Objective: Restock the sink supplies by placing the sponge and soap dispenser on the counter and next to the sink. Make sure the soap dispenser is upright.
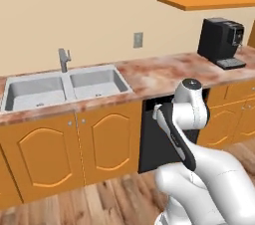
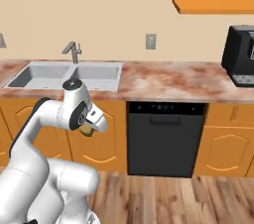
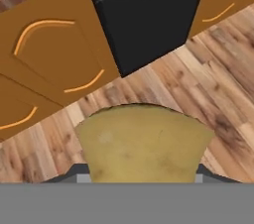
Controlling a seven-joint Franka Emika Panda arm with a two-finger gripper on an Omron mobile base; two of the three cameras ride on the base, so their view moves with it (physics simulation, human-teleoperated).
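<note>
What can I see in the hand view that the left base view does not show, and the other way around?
Hand view: a yellow-tan sponge held between the fingers, close to the camera, above the wooden floor. Left base view: the sink with its faucet, the marbled counter and a coffee machine. Both: orange cabinet doors and the black dishwasher.
</note>
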